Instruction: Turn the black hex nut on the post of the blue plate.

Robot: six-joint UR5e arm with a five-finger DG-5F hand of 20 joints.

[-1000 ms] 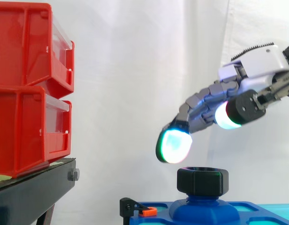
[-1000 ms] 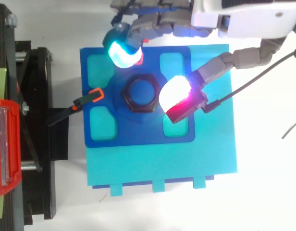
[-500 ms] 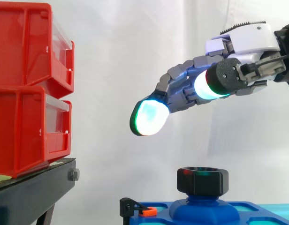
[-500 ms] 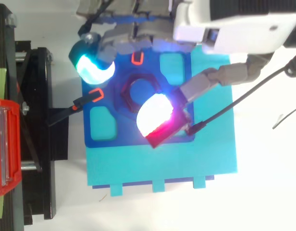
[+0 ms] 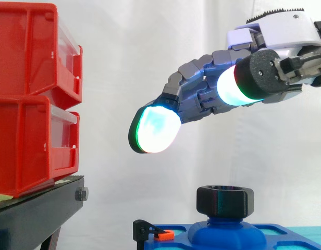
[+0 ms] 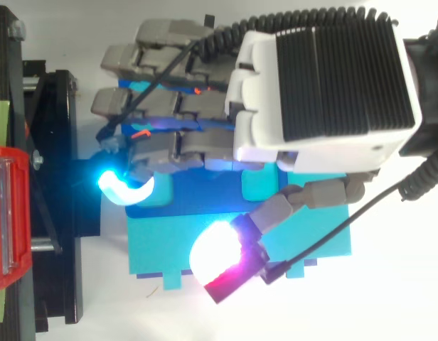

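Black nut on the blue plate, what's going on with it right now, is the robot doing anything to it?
The robot's hand hovers above the black hex nut without touching it. Its fingers are relaxed, reach out toward the red bins and hold nothing. The side view shows a clear gap between them and the nut. The nut sits on the post of the blue plate, and no turning is under way at this moment.
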